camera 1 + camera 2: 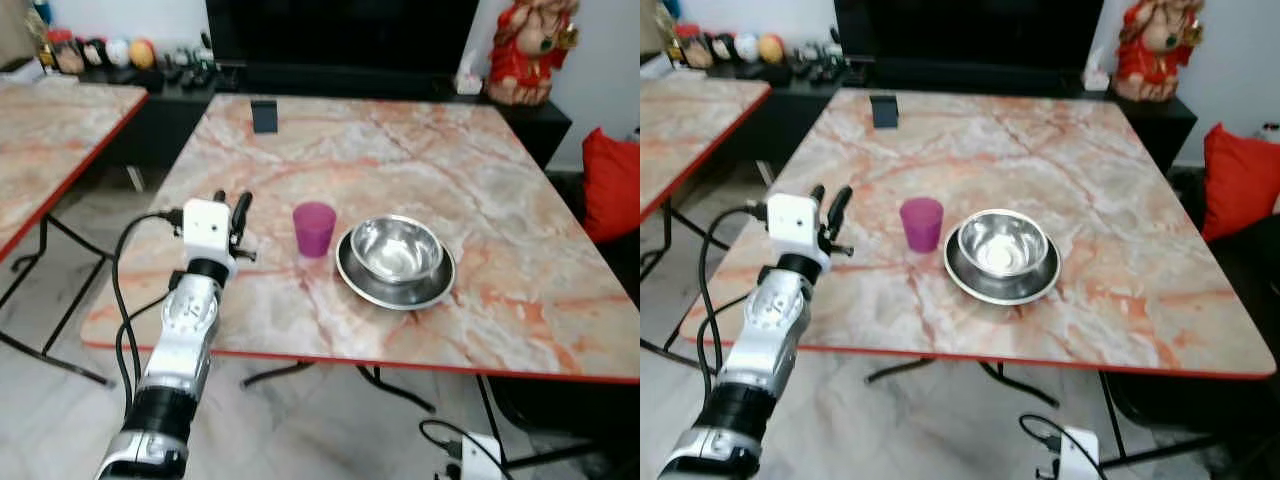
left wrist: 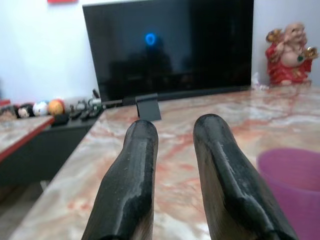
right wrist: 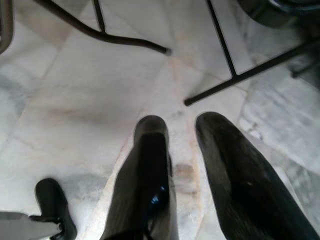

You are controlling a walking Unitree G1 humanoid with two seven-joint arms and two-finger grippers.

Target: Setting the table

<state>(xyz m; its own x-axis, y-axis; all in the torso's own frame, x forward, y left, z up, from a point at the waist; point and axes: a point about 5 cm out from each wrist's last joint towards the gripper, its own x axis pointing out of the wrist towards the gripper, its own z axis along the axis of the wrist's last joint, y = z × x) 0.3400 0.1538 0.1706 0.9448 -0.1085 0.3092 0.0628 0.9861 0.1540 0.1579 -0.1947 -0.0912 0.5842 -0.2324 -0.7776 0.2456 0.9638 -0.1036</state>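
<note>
Left pincer (image 1: pixel 230 203) empty over table (image 1: pixel 500 200), upright purple cup (image 1: pixel 314 229) beside bowl (image 1: pixel 397 249)

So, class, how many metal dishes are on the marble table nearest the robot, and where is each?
2. A steel bowl sits inside a wider steel plate, stacked just right of the purple cup. Anything under the plate would be hidden.

- purple cup (image 1: pixel 314 229): upright, open top, standing on the marble desk (image 1: pixel 520 200) near its front edge
- steel bowl (image 1: pixel 396 248): shiny, upright, sitting in a steel plate (image 1: pixel 394 281), just beside the cup
</note>
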